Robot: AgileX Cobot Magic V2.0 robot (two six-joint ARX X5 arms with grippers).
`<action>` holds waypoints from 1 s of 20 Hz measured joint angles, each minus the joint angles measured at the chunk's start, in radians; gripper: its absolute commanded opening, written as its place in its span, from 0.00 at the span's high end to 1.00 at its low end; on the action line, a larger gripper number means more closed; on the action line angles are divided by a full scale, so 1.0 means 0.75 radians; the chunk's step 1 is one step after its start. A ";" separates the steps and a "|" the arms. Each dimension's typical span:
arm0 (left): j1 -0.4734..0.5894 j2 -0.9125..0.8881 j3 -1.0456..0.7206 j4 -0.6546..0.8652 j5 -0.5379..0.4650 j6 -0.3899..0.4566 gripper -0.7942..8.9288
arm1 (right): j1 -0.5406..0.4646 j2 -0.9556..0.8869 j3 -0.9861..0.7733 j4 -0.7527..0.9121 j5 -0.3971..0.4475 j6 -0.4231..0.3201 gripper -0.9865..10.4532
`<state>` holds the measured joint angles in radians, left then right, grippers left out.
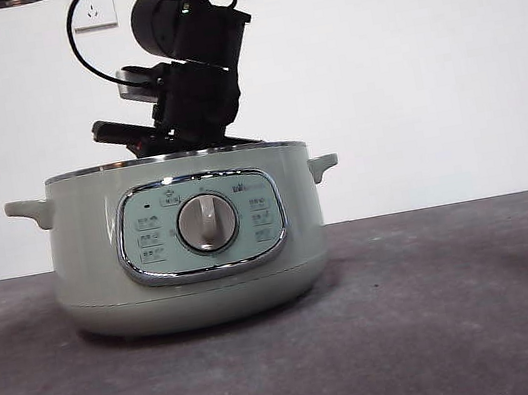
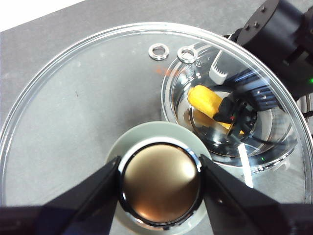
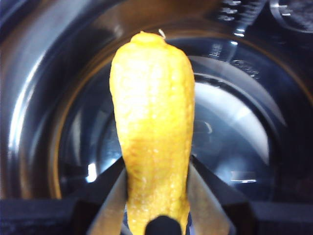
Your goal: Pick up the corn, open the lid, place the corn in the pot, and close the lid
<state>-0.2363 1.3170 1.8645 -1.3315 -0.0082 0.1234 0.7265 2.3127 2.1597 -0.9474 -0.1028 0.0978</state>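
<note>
The pot (image 1: 187,241) stood left of centre on the grey table (image 1: 448,329), its dial facing near. A black arm (image 1: 189,63) reached down to its open rim.

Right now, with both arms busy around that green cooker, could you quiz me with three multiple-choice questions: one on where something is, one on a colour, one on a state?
1. Where is the corn?
A. On the table beside the pot
B. Inside the pot's mouth, in the right gripper
C. On top of the lid

2. What colour is the pot?
A. Sage green
B. Red
C. Black

3. What state is the lid in?
A. Closed on the pot
B. Lying on the table
C. Lifted off, held by its knob

Answers:
1 B: the right gripper clamps the cob above the shiny inner bowl.
2 A: the front view shows its pale green body.
3 C: the left gripper grips the knob, and the open pot shows through the glass.
</note>
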 measured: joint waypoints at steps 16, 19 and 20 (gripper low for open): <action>0.000 0.078 0.000 0.000 0.004 0.000 0.93 | -0.002 -0.261 0.149 -0.415 0.162 -0.055 0.94; 0.000 0.147 0.000 0.000 0.005 0.000 0.93 | -0.002 -0.337 0.149 -0.504 0.224 -0.093 0.92; 0.000 0.171 0.000 0.000 0.007 0.000 0.93 | -0.002 -0.368 0.149 -0.530 0.250 -0.098 0.92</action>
<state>-0.2363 1.4452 1.8645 -1.3315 -0.0032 0.1234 0.7254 2.0369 2.2711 -1.3449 0.0849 0.0242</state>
